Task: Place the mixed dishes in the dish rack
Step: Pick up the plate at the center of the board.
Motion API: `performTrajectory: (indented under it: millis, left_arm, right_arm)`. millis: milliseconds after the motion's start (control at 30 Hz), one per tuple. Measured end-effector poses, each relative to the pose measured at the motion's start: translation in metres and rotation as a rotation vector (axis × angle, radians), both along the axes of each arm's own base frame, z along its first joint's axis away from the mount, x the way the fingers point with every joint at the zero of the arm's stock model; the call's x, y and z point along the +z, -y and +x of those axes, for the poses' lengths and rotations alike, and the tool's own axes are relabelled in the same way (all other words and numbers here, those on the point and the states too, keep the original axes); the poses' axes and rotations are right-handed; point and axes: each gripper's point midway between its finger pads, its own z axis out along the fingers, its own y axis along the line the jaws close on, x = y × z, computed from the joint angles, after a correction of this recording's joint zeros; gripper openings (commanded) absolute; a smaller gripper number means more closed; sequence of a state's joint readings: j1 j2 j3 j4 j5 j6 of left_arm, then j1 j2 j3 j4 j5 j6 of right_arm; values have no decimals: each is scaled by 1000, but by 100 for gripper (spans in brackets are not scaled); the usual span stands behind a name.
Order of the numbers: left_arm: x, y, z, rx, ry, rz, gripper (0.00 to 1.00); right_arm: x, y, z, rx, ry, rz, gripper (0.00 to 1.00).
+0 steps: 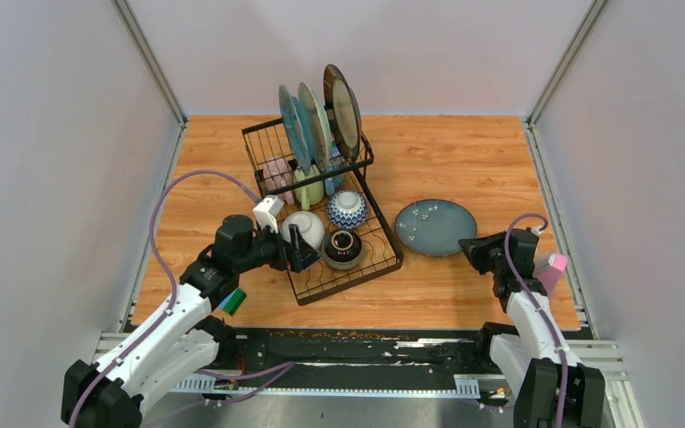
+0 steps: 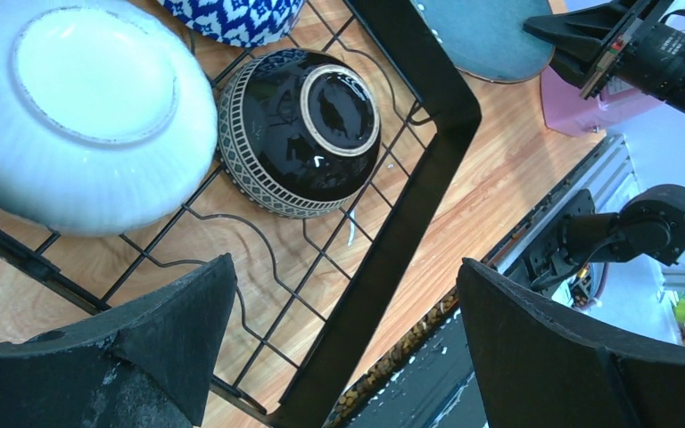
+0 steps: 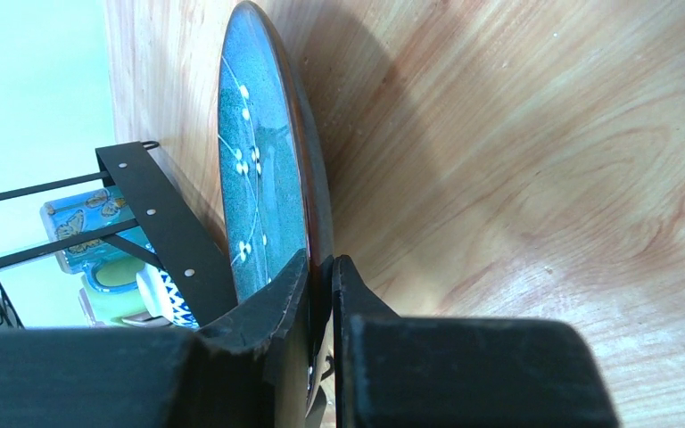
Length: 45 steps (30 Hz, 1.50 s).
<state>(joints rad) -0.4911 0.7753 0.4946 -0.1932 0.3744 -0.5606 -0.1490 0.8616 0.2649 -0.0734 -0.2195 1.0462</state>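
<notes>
Right gripper [image 3: 321, 272] pinched on the near rim of the plate [image 3: 263, 178], which is held tilted off the table [image 1: 464, 152] just right of the rack [image 1: 391, 254]. Left gripper [image 2: 343, 276] spread wide and empty over the rack's low tray, by the bowls [image 2: 299, 134]. Step: grasping what looks like the only dish left out. Next: lift it higher, tip it upright, and slot it beside the standing plates [image 1: 321, 120].

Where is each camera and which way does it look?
Top: above and behind, looking down at dish rack, left arm, right arm.
Left wrist: on left arm, past open left claw, down at black bowl.
Right wrist: on right arm, along right claw pinching blue plate.
Shared: all three show that plate and the rack.
</notes>
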Motion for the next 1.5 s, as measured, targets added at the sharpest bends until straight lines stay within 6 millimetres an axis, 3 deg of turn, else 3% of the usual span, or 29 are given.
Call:
performTrajectory:
  millis: [333, 733, 1000, 1400, 1500]
  left_arm:
    - [5, 2, -3, -18, 9, -17, 100]
    - [12, 5, 2, 30, -19, -71, 100]
    - [24, 14, 11, 84, -52, -161, 96]
    - [5, 53, 5, 56, -136, -143, 94]
    - [5, 64, 7, 48, -140, -163, 89]
  right_arm:
    - [17, 3, 2, -1, 52, 22, 0]
    - [58, -5, -3, 56, 187, 13, 0]
    - [72, -35, -22, 246, 242, 52, 0]
    - [84, -86, -50, 588, 296, 133, 0]
    - [90, -97, -54, 659, 316, 139, 0]
